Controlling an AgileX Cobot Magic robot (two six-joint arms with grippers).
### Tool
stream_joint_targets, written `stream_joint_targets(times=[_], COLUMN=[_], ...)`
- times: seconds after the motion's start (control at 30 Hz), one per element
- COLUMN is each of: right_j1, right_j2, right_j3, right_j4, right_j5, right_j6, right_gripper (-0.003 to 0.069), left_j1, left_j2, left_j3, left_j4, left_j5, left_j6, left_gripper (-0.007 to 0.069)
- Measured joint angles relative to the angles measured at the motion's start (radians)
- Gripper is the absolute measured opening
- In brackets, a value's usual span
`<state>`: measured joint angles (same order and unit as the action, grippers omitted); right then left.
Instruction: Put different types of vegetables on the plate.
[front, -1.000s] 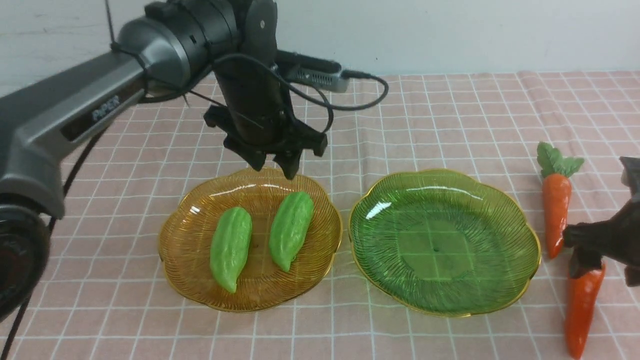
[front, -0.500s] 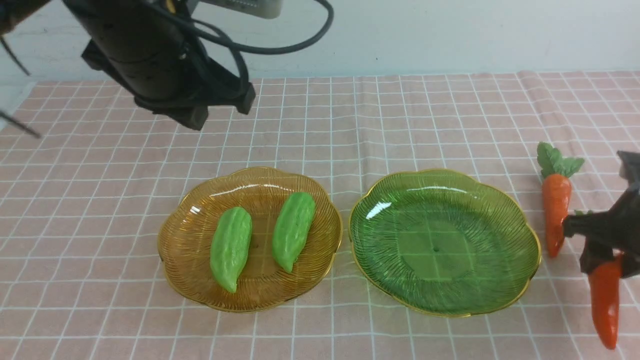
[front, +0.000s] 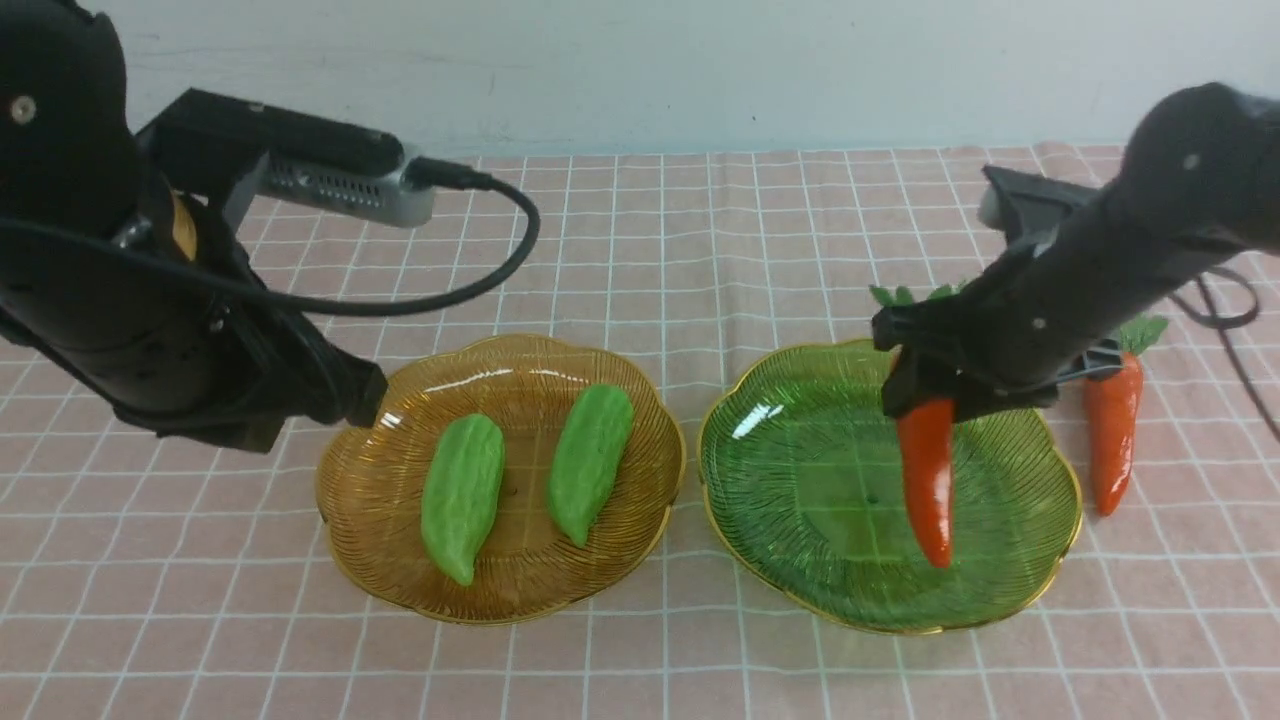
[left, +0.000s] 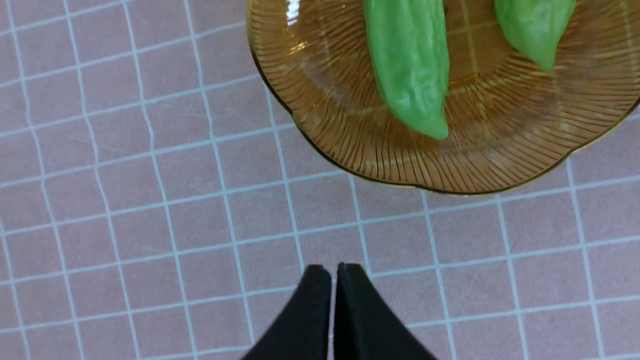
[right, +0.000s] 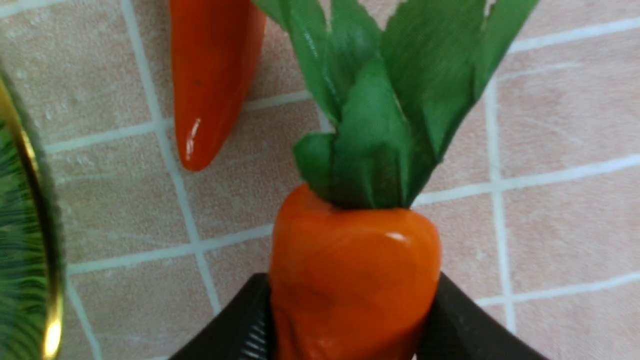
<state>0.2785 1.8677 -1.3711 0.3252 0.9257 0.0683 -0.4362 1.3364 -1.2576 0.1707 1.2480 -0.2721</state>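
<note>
Two light-green bumpy gourds (front: 462, 495) (front: 590, 460) lie side by side on the amber plate (front: 520, 590). My right gripper (front: 925, 385) is shut on the thick end of an orange carrot (front: 928, 480), which hangs tip down over the green plate (front: 820, 480). In the right wrist view the black fingers (right: 450, 320) squeeze this carrot (right: 350, 270) just below its green leaves. A second carrot (front: 1112, 430) lies on the cloth right of the green plate. My left gripper (front: 355, 400) is shut and empty by the amber plate's left rim, with its fingertips (left: 320, 280) pressed together.
A pink checked cloth (front: 640, 250) covers the table. The left arm's bulk and cable (front: 500, 250) hang over the left side. A pale wall stands behind the table's far edge.
The right gripper closed on a carrot, lifted it off the cloth and carried it left over the green plate. The left gripper shut and swung away to the amber plate's left side.
</note>
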Motion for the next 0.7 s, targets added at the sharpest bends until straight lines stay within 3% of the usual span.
stream_joint_targets(times=[0.27, 0.43, 0.57, 0.7], right_j1=[0.017, 0.002, -0.089, -0.217], right_j2=[0.080, 0.080, 0.081, 0.121], right_j3=[-0.111, -0.208, -0.245, -0.250], right_j4=[-0.014, -0.191, -0.336, -0.351], right_j5=[0.094, 0.155, 0.180, 0.151], right_j6=[-0.001, 0.009, 0.093, 0.132], right_gripper=[0.0504, 0.0545, 0.0545, 0.0545], left_j1=[0.000, 0.000, 0.000, 0.000], left_j2=[-0.048, -0.075, -0.091, -0.144], left_j3=[0.054, 0.060, 0.060, 0.060], left_j4=[-0.001, -0.001, -0.001, -0.002], left_j5=[-0.001, -0.001, -0.001, -0.001], left_j6=[0.000, 0.000, 0.000, 0.000], left_gripper=[-0.0003, -0.0003, -0.0003, -0.0003])
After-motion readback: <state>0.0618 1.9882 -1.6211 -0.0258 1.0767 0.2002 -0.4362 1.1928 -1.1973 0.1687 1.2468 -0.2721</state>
